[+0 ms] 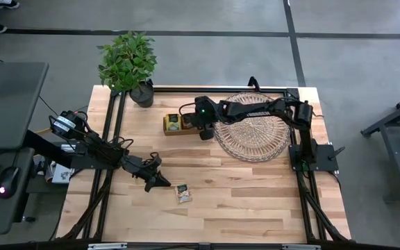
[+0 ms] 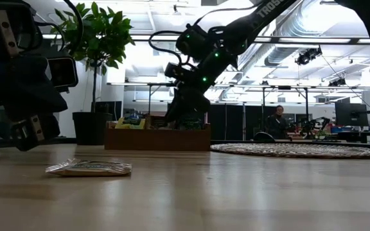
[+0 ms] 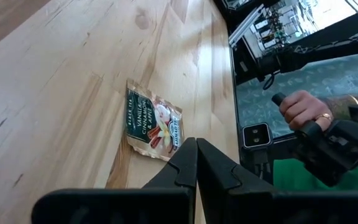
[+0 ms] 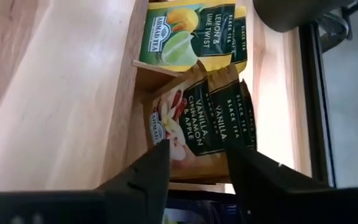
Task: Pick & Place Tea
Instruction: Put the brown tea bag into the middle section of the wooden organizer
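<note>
Tea sachet (image 1: 182, 193) lying flat on the counter (image 1: 242, 201), more sachets standing in the wooden box (image 1: 174, 124).

The left gripper (image 1: 160, 182) is hovering just beside the lone vanilla sachet with its fingers (image 3: 185, 165) pressed closed on nothing. Farther right, the right gripper (image 1: 203, 130) is hanging over the box with its fingers (image 4: 145, 174) spread apart around the beige vanilla sachets (image 4: 197, 121), lemon sachets (image 4: 185, 31) sitting in the neighbouring compartment. The wicker tray (image 1: 252, 128) is lying beside the box.
</note>
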